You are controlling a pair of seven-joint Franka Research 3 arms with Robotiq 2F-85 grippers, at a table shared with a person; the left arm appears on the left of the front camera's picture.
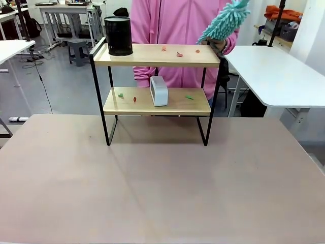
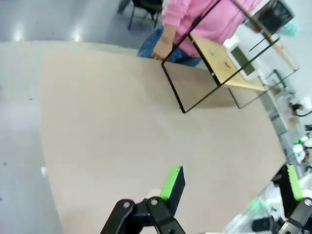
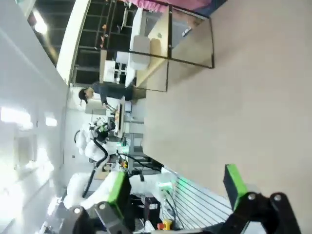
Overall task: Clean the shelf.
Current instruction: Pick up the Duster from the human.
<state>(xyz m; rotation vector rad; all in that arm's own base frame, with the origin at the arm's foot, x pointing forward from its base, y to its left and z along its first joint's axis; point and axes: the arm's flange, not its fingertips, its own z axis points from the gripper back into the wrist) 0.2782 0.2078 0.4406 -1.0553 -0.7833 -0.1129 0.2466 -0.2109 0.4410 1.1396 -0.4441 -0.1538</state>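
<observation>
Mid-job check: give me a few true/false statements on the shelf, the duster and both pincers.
The black mesh pot stands on the shelf's top board. True.
The white box sits on the top board. False: it is on the lower board.
The person's hand holds a teal duster near the shelf's right end. True.
Both boards are free of scraps. False: small coloured scraps lie on both.
The left pincer is shut on the duster. False: it is open and empty above the table.
The right pincer is open. True.
</observation>
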